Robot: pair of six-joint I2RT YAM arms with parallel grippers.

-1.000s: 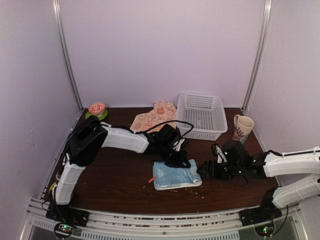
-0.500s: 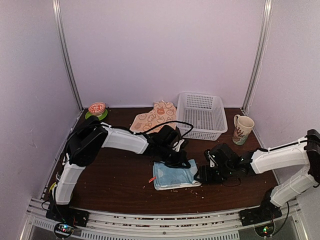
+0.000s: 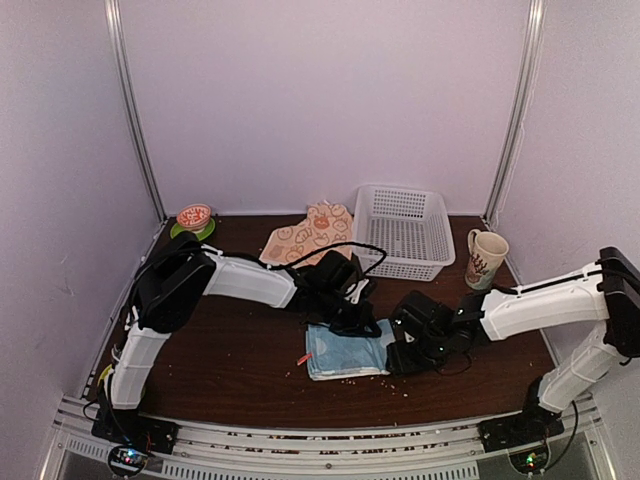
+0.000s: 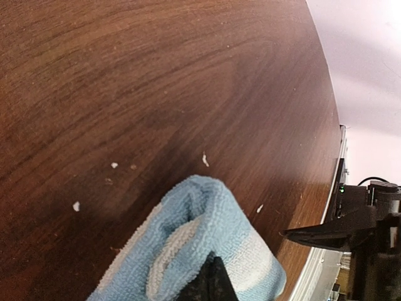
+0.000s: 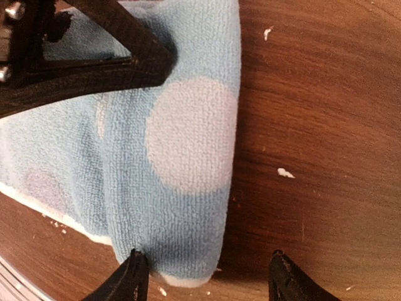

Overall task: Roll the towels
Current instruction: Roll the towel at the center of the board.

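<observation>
While the left end effector [image 4: 210,280] pinches the blue towel [image 5: 188,135], the right end effector [image 5: 204,276] has arrived wide.

Both arms wore smooth white shells over their long links, broken by black joint housings. The left arm [image 3: 250,280] had a bulky black shoulder, and a thin black cable [image 3: 340,245] arched over its wrist. The right arm [image 3: 535,308] carried the same white-and-black scheme, with a black block at its elbow. Each base [image 3: 128,458] was a black box dotted with small green lights. The left gripper [image 3: 358,325] was black, built of long angular bars with pale metal fasteners near their root. The right gripper [image 5: 207,276] had matte black fingers [image 5: 135,279] tapering to blunt tips.
</observation>
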